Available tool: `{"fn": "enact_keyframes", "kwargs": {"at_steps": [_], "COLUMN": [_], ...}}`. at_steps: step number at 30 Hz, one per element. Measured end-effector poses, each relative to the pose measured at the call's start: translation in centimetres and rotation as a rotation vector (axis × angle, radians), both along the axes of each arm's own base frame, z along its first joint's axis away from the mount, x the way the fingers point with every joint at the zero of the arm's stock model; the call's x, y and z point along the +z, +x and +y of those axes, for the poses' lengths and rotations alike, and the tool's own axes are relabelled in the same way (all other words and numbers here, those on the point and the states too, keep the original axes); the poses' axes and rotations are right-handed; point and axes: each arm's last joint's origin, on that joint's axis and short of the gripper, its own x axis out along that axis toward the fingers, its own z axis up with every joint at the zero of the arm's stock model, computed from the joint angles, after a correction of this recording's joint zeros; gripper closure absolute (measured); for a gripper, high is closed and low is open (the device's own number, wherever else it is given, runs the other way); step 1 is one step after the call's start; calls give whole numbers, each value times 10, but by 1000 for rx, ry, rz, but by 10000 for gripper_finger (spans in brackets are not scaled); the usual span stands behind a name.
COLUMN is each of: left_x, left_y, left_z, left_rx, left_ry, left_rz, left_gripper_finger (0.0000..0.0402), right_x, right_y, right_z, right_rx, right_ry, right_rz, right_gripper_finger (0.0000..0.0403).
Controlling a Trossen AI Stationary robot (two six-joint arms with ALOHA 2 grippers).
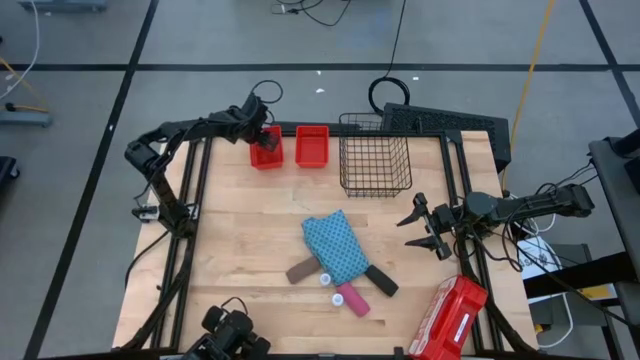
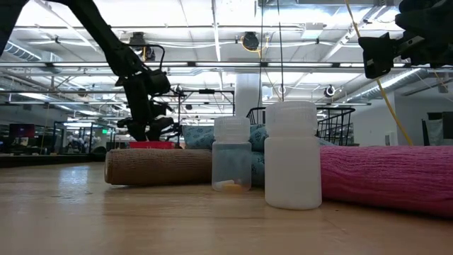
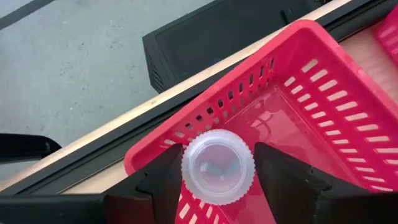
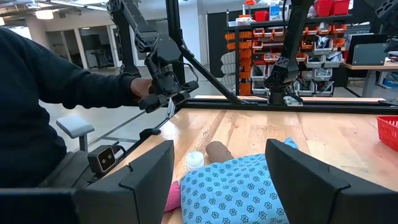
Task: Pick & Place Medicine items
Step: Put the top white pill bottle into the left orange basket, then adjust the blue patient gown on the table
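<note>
Your left gripper is clamped on a white-capped vial directly above the red bin, poised to drop it in, while your right gripper waits spread beside that bin's neighbouring wire basket.

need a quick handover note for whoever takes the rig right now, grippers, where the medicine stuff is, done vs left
Left gripper: shut on a white-capped vial, held over the left red bin at the table's far edge; not released yet.
Right gripper: open, empty, hovering at the table's right side, beside the wire basket.
Still mid-table by the blue cloth: brown roll, black roll, pink tube, two small vials.
Second red bin looks empty; the wire basket too.
Done: nothing visibly placed.
Left: drop this vial, then move all the rest.
</note>
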Motion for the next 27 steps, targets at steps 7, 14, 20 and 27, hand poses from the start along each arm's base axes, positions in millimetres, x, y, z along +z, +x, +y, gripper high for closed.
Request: {"fn": "enact_keyframes", "kwargs": {"at_steps": [7,14,20,27], "left_x": [21,62,107,152], "left_y": [-4,-14,-25,-26], "left_z": [-5,-18,-49,-96], "left_rx": [-13,-5,-39,-190], "left_ry": [60,145,172,187], "left_rz": [-14,-87,-238,-491], "left_gripper_finger": [193,192,192,192], "right_x": [0,0,0,0], "right_y": [0,0,0,0], "right_z": [0,0,0,0], "right_rx": [0,0,0,0], "right_ry": [0,0,0,0], "right_rz": [0,0,0,0], "right_gripper_finger": [160,160,160,160]}}
